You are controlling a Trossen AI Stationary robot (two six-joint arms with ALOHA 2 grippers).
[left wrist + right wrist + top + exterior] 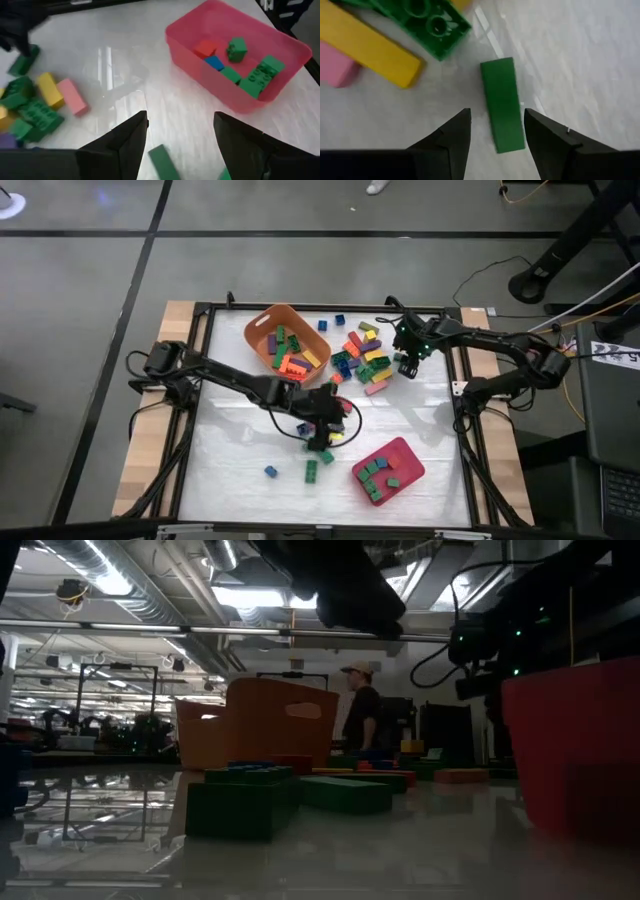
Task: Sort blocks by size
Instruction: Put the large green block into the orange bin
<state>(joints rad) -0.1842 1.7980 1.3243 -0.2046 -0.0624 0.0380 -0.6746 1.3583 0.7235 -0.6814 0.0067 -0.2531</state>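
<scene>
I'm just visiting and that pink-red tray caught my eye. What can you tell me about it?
The tray is a shallow pink-red rectangular box, plastic by its look, open on top. It sits flat but turned at an angle on the white table, near its front right. Inside lie a few small blocks: mostly green, one red, one blue. Neither pincer touches it.

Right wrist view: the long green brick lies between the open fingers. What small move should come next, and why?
Probably lower the right gripper straight down and close on the long green plastic brick. The fingers stand open on either side of it, it lies flat on the white table, and it is clear of the yellow brick, so a grasp looks unobstructed.
</scene>
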